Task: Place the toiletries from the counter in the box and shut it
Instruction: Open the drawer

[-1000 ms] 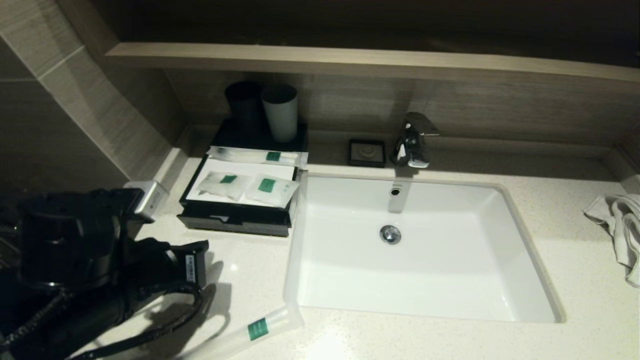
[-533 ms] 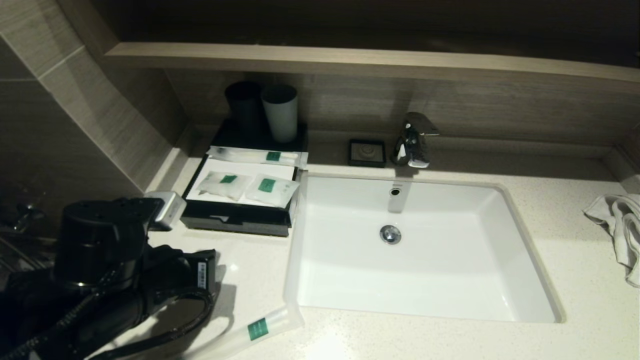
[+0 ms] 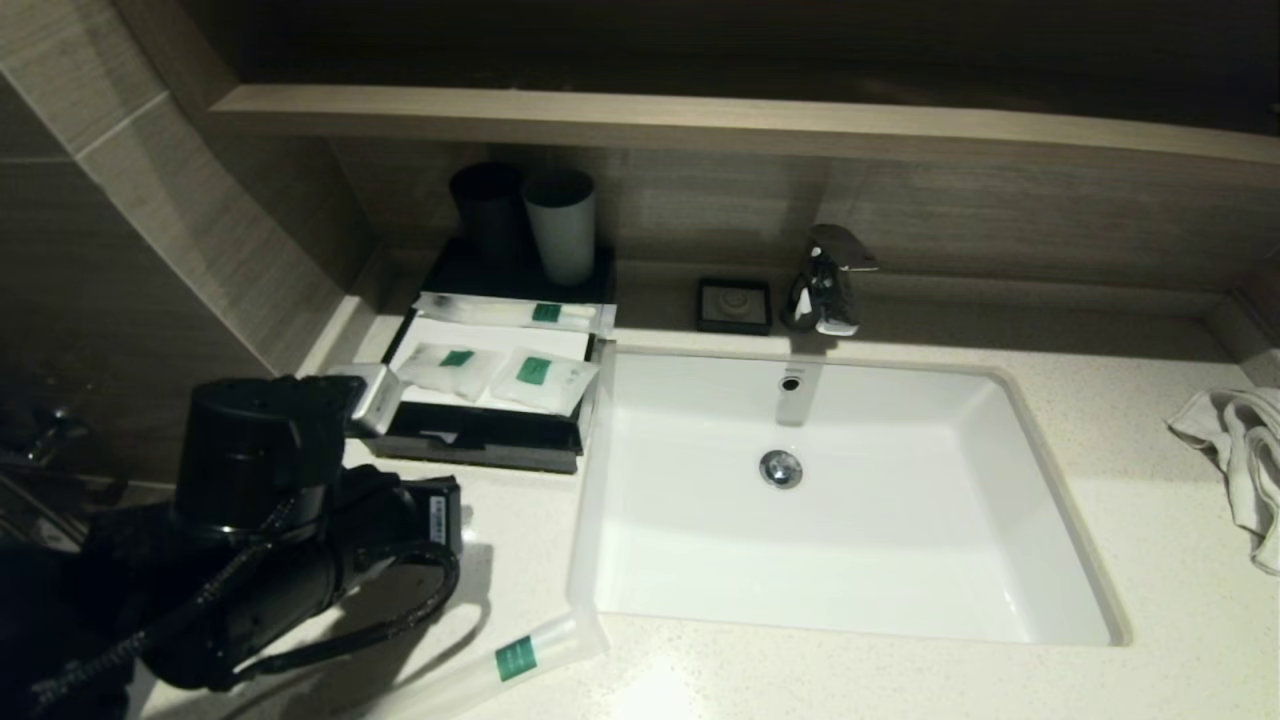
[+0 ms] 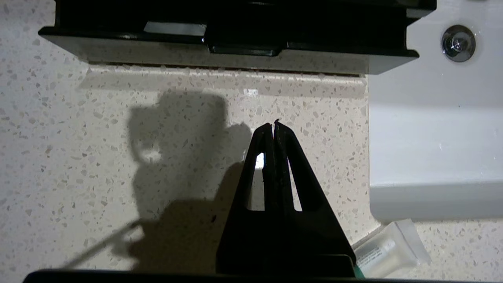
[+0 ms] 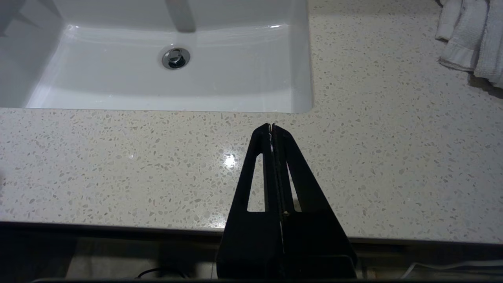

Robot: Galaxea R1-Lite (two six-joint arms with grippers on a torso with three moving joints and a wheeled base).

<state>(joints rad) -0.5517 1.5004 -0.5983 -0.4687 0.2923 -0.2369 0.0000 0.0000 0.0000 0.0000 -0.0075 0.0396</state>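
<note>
The black box [image 3: 470, 440] with a white top panel stands left of the sink on the speckled counter [image 3: 520, 540]. Two small pouches [image 3: 447, 366] [image 3: 541, 376] lie on the panel, and a long packet [image 3: 512, 312] lies across the box's back. Another long packet [image 3: 505, 662] lies on the counter's front by the sink corner; it also shows in the left wrist view [image 4: 387, 248]. My left gripper [image 4: 274, 125] is shut and empty, above the counter just before the box's drawer front [image 4: 243, 49]. My right gripper [image 5: 271, 127] is shut and empty over the counter's front edge.
A black tumbler [image 3: 488, 215] and a grey tumbler [image 3: 562, 226] stand behind the box. The white sink [image 3: 1000, 560], the faucet [image 3: 826, 280] and a small black dish [image 3: 735, 305] are to the right. A towel [image 3: 1240, 460] lies far right. My left arm [image 3: 270, 500] covers the counter's front left.
My left arm has moved forward and to the right, closer to the box's front. The packets and the box have not moved.
</note>
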